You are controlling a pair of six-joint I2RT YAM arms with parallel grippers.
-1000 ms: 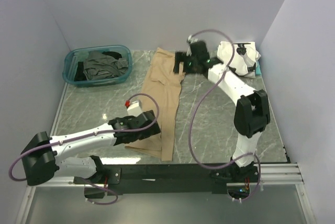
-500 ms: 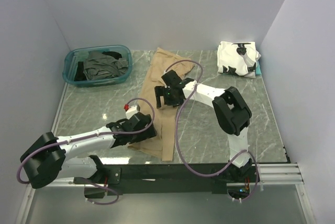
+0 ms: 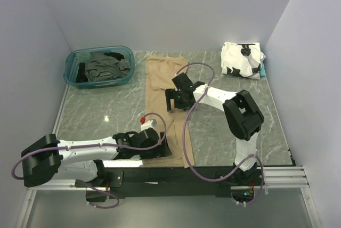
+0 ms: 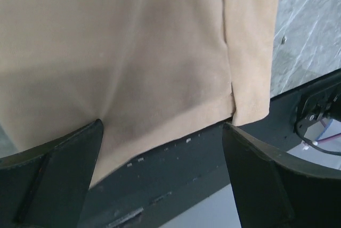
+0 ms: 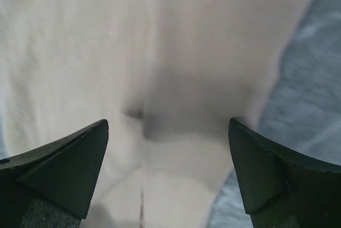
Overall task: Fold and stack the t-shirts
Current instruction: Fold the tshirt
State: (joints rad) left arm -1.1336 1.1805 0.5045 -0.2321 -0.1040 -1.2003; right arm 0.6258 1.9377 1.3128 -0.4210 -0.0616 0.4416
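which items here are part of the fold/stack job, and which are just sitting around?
Job:
- tan t-shirt, spread on the table
- white t-shirt with black patches, folded, far right corner
- dark grey and black t-shirts, heaped in the bin

Just there:
- teal bin
- marble table

The marble table [image 3: 101, 111] carries a tan t-shirt [image 3: 160, 71], a teal bin [image 3: 101, 83] and a white t-shirt [image 3: 237, 60].
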